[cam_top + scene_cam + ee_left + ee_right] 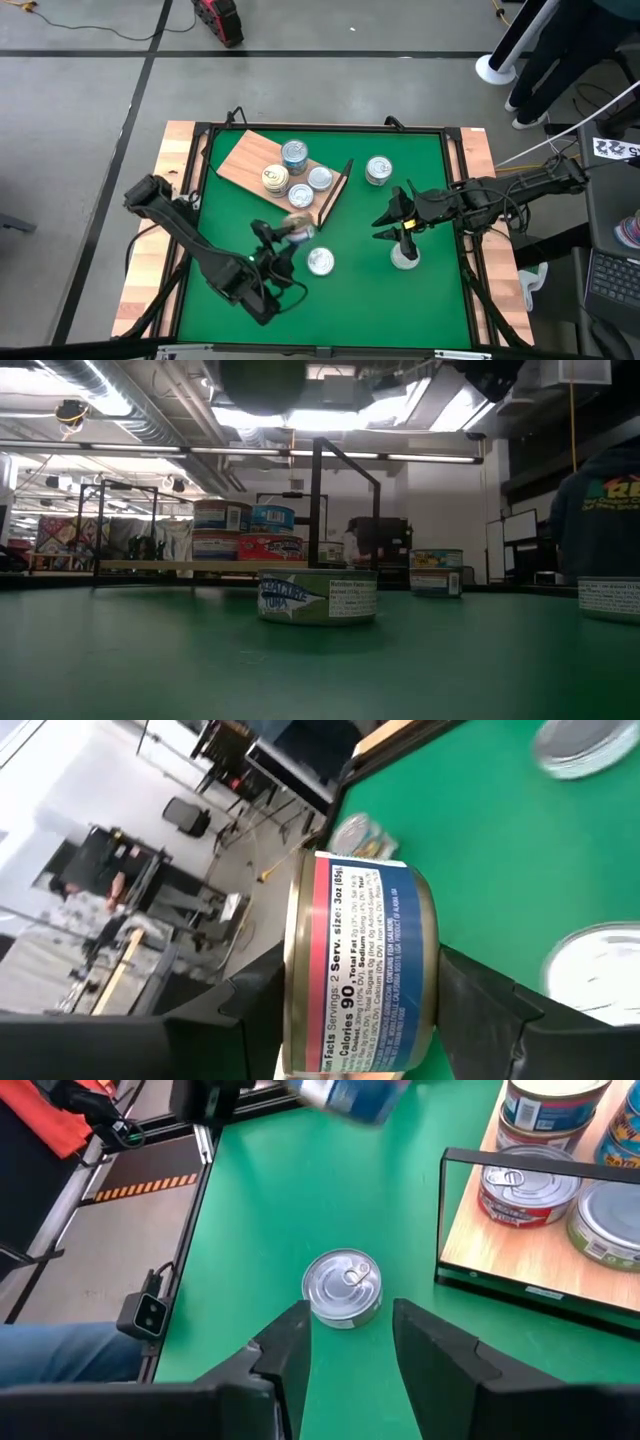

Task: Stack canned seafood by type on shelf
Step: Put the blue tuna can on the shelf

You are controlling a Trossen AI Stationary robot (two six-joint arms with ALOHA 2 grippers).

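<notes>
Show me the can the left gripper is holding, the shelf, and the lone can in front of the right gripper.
Held can [360, 965]: left wrist view, on its printed side label.
Shelf [245, 160]: high view, on the bare wooden board.
Lone can [343, 1285]: right wrist view, on its silver pull-tab top.

A green table mat [430, 190] covers the table, framed by pale wood at its edges. A light-brown wooden shelf [245, 160] lies flat and angled at about eleven o'clock, carrying six tins [294, 155] clustered beside its black wire end [335, 192]. Four more tins sit on the mat: a stack of two at one o'clock [378, 170], one near centre at six o'clock [320, 261], one at four o'clock [404, 256].
</notes>
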